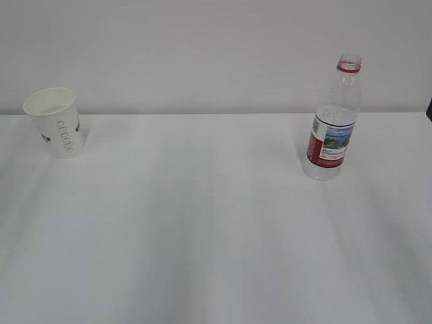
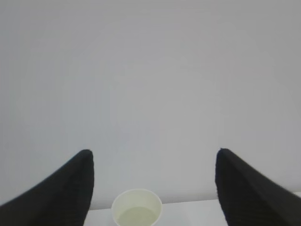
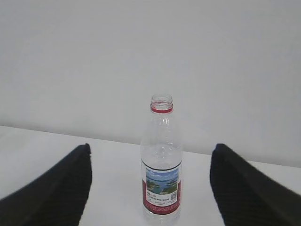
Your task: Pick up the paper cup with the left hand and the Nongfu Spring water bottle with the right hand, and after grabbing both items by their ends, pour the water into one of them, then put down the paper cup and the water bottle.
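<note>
Currently, step: judged either before pickup or after set-down; the cup already holds liquid, so likely late.
Paper cup (image 1: 57,122): standing on the white table (image 1: 216,229), far left of the bottle; faint yellowish water (image 2: 136,216) inside.
Nongfu Spring water bottle (image 1: 332,121): upright, uncapped, well apart from the cup.
Left gripper (image 2: 153,188): jaws spread wide, empty, cup centred beyond them.
Right gripper (image 3: 150,183): jaws spread wide, empty, bottle centred beyond them.
Next move: if any pickup remains, advance each gripper straight, close gently on the thin walls.
Hidden: left arm absent from exterior view, right arm all but a sliver; cup base cut off in left wrist view; bottle's water level unclear.
</note>
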Tool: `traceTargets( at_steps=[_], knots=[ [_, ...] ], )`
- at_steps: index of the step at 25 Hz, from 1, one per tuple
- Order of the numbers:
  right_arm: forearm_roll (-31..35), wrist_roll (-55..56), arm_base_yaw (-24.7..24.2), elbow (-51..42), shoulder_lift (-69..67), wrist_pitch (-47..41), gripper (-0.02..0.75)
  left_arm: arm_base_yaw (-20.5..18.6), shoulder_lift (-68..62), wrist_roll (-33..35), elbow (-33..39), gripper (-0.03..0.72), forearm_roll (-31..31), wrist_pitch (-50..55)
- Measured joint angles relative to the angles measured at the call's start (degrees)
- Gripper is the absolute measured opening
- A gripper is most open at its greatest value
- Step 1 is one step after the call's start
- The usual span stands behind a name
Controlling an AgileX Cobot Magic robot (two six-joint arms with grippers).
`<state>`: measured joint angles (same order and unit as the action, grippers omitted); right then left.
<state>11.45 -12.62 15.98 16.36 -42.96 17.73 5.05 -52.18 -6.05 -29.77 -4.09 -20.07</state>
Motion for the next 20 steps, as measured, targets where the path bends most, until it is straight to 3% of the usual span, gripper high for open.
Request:
traceTargets(
  at_steps=[8, 20],
  knots=[
    [0.3, -1.1, 0.0, 0.0, 5.3, -7.0, 0.592, 0.0, 12.0, 0.0, 0.0, 0.583, -0.4, 8.2],
    [0.3, -1.4, 0.0, 3.4, 12.2, -21.3, 0.592, 0.0, 25.6, 0.0, 0.0, 0.58, -3.2, 28.3]
  ],
)
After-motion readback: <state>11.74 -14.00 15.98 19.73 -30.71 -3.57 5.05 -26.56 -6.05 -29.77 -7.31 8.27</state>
